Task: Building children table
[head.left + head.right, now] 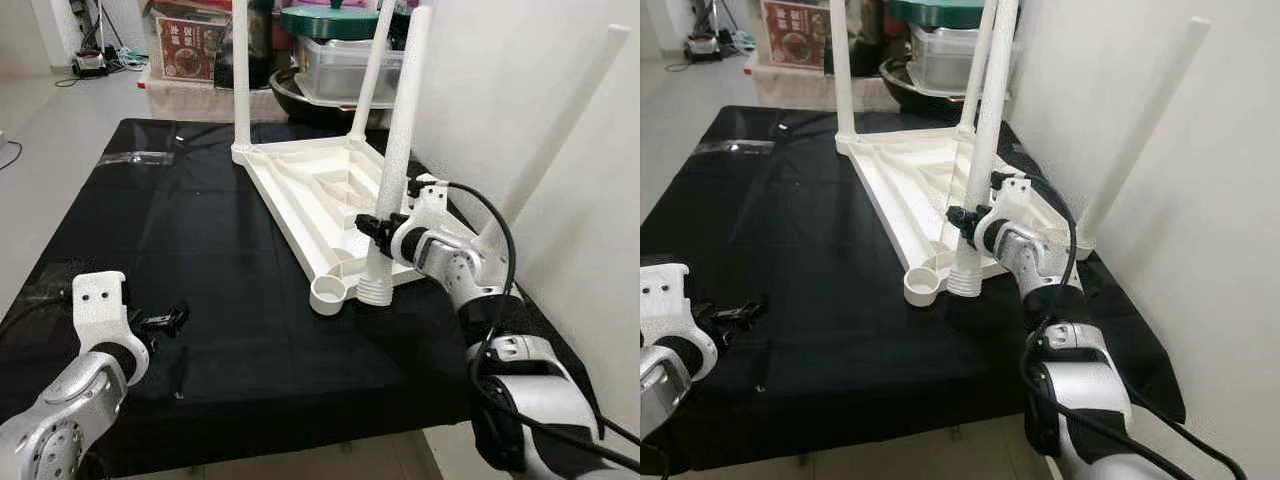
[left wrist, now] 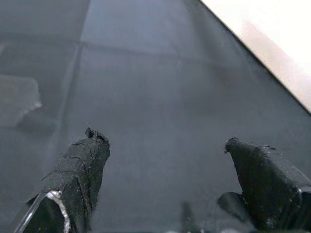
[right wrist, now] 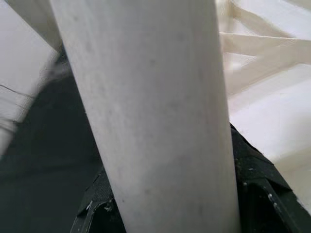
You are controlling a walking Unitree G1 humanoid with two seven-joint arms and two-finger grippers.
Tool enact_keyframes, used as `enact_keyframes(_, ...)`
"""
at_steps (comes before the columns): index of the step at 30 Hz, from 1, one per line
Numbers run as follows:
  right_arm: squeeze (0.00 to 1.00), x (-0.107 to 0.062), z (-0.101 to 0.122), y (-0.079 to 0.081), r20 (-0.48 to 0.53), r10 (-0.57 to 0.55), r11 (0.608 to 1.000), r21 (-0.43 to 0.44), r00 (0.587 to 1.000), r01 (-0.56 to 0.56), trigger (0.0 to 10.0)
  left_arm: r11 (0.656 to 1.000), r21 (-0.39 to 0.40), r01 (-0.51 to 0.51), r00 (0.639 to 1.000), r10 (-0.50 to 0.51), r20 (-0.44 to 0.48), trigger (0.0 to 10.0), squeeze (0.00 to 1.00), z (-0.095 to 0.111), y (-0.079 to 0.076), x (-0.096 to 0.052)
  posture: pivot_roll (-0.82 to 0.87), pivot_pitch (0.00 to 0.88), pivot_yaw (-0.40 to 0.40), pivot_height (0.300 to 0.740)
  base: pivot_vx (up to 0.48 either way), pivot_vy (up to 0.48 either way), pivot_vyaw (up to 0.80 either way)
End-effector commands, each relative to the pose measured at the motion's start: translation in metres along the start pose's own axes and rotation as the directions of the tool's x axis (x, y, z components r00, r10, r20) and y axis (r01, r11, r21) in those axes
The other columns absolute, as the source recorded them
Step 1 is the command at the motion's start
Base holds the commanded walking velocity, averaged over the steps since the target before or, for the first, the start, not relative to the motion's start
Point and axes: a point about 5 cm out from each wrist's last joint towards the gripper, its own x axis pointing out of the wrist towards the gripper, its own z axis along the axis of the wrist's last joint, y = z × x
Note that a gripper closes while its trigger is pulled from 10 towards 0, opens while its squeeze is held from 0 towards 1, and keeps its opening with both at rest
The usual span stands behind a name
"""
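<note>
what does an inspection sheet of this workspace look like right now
surface: black cloth covering the work table, with a strip of clear tape near its far left.
job's things: white table top lying upside down, three legs standing up from it; empty corner socket nearest the robot.
clutter: nothing seen on the cloth.
grippers: right gripper shut on the table leg, whose threaded end rests beside the empty socket; left gripper open, low over bare cloth.
cables: black cable looping along the right arm.
surroundings: white wall at the right; storage boxes and a pot lid behind the table.
</note>
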Motion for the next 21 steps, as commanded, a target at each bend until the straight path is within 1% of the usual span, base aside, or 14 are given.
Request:
enact_keyframes(1,0.00,-0.002,0.014,0.007,0.108,0.050,0.998,0.030,0.993,-0.053,10.0,1.000,0.000,0.003,0.999,-0.003,-0.035,10.0,0.00,-0.005,-0.002,0.002,0.07,0.000,-0.107,0.740,0.000,0.000,0.00)
enact_keyframes(2,0.00,-0.003,0.013,0.011,0.148,0.080,0.992,0.089,0.986,-0.094,10.0,1.000,-0.003,0.022,0.998,-0.022,-0.056,10.0,0.00,-0.006,-0.005,0.002,0.07,0.000,-0.107,0.740,0.000,0.000,0.00)
enact_keyframes(3,0.00,-0.005,0.011,0.015,0.177,0.112,0.978,0.153,0.978,-0.140,10.0,0.998,-0.012,0.063,0.996,-0.063,-0.064,10.0,0.00,-0.007,-0.010,0.001,0.07,0.000,-0.107,0.740,0.000,0.000,0.00)
enact_keyframes(4,0.00,-0.006,0.009,0.018,0.190,0.128,0.969,0.186,0.973,-0.163,10.0,0.995,-0.019,0.094,0.994,-0.095,-0.060,10.0,0.00,-0.006,-0.013,0.000,0.07,0.000,-0.107,0.740,0.000,0.000,0.00)
enact_keyframes(6,0.00,-0.006,0.009,0.018,0.190,0.128,0.969,0.186,0.973,-0.163,10.0,0.995,-0.019,0.094,0.994,-0.095,-0.060,10.0,0.00,-0.006,-0.013,0.000,0.07,0.000,-0.107,0.740,0.000,0.000,0.00)
enact_keyframes(7,0.00,-0.007,0.009,0.021,0.208,0.146,0.960,0.206,0.967,-0.189,10.0,0.993,-0.019,0.116,0.993,-0.116,-0.037,10.0,0.00,-0.005,-0.014,0.000,0.07,0.000,-0.099,0.740,0.000,0.000,0.00)
enact_keyframes(9,0.00,-0.007,0.011,0.026,0.253,0.148,0.948,0.240,0.956,-0.211,10.0,0.992,-0.010,0.125,0.992,-0.125,0.008,10.0,0.00,-0.002,-0.014,-0.002,0.07,0.000,-0.093,0.740,0.000,0.000,0.00)
enact_keyframes(13,0.00,-0.007,0.011,0.027,0.268,0.147,0.943,0.252,0.952,-0.217,10.0,0.992,-0.008,0.127,0.992,-0.127,0.024,10.0,0.00,-0.001,-0.014,-0.002,0.07,0.000,-0.093,0.740,0.000,0.000,0.00)
enact_keyframes(15,0.00,-0.006,0.012,0.033,0.286,0.174,0.934,0.256,0.942,-0.250,10.0,0.988,-0.008,0.152,0.987,-0.151,0.054,10.0,0.00,0.001,-0.016,-0.002,0.07,0.000,-0.091,0.740,0.000,0.000,0.00)
enact_keyframes(16,0.00,-0.006,0.012,0.033,0.286,0.174,0.934,0.256,0.942,-0.250,10.0,0.988,-0.008,0.152,0.987,-0.151,0.054,10.0,0.00,0.001,-0.016,-0.002,0.07,0.000,-0.091,0.740,0.000,0.000,0.00)
enact_keyframes(17,0.00,-0.006,0.012,0.037,0.291,0.195,0.931,0.245,0.936,-0.270,10.0,0.985,-0.014,0.170,0.983,-0.169,0.068,10.0,0.00,0.002,-0.017,-0.003,0.07,0.000,-0.092,0.740,0.000,0.000,0.00)
enact_keyframes(19,0.00,-0.006,0.012,0.037,0.291,0.195,0.931,0.245,0.936,-0.270,10.0,0.985,-0.014,0.170,0.983,-0.169,0.068,10.0,0.00,0.002,-0.017,-0.003,0.07,0.000,-0.092,0.740,0.000,0.000,0.00)
enact_keyframes(21,0.00,-0.007,0.012,0.042,0.309,0.232,0.928,0.214,0.922,-0.305,10.0,0.977,-0.023,0.211,0.974,-0.209,0.083,10.0,0.00,0.001,-0.020,-0.006,0.08,0.000,-0.094,0.740,0.000,0.000,0.00)
